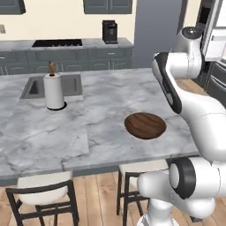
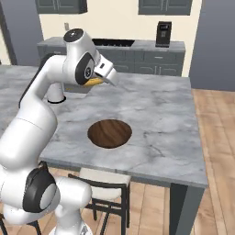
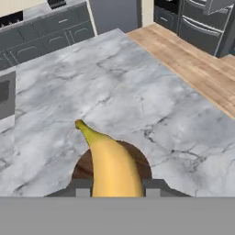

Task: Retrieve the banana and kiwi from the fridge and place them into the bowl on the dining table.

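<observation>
My gripper (image 3: 114, 190) is shut on the yellow banana (image 3: 111, 163), which points away from the hand with its dark tip forward. It hangs above the dining table (image 3: 137, 92), over the shallow dark brown bowl (image 3: 81, 167). From the right base view the gripper (image 2: 108, 75) and a strip of the banana (image 2: 94, 82) are raised above the table, nearer to me than the bowl and a little left of it. The bowl (image 1: 145, 125) lies near the table's front right. The grey fridge (image 1: 215, 31) stands at the far right. The kiwi is out of view.
A paper towel roll (image 1: 54, 90) stands by the sink (image 1: 33, 86) on the table's left. Pale-seated stools (image 1: 42, 194) are tucked under the near edge. A coffee machine (image 1: 109, 32) sits on the back counter. Wooden floor (image 2: 215, 151) lies right of the table.
</observation>
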Robot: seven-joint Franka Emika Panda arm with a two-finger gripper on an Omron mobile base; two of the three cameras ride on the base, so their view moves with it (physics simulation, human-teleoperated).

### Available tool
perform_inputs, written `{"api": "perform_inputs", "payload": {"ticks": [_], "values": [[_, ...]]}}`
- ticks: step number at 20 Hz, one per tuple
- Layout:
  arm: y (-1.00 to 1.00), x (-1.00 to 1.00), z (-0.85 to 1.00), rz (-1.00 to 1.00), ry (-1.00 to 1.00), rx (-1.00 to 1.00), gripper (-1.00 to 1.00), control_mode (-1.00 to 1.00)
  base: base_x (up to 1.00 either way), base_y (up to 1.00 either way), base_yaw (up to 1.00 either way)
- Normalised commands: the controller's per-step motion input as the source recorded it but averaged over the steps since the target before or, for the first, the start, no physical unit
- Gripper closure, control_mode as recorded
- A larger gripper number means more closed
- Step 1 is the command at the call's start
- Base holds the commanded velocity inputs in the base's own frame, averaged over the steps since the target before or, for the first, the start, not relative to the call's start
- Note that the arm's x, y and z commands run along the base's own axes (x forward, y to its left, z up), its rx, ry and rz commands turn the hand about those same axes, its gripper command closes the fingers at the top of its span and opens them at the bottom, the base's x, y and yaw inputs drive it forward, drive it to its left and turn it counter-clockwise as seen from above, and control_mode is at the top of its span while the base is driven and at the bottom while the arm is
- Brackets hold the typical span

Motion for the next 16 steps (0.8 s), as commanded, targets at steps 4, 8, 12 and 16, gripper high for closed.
{"api": "perform_inputs", "payload": {"ticks": [4,8,12,16], "values": [[0.0,0.0,0.0,0.0,0.0,0.0,1.0,1.0,0.65,0.42,-0.44],[0.0,0.0,0.0,0.0,0.0,0.0,1.0,1.0,0.04,0.0,-0.03],[0.0,0.0,0.0,0.0,0.0,0.0,1.0,1.0,0.0,0.0,0.0],[0.0,0.0,0.0,0.0,0.0,0.0,1.0,1.0,0.0,0.0,0.0]]}}
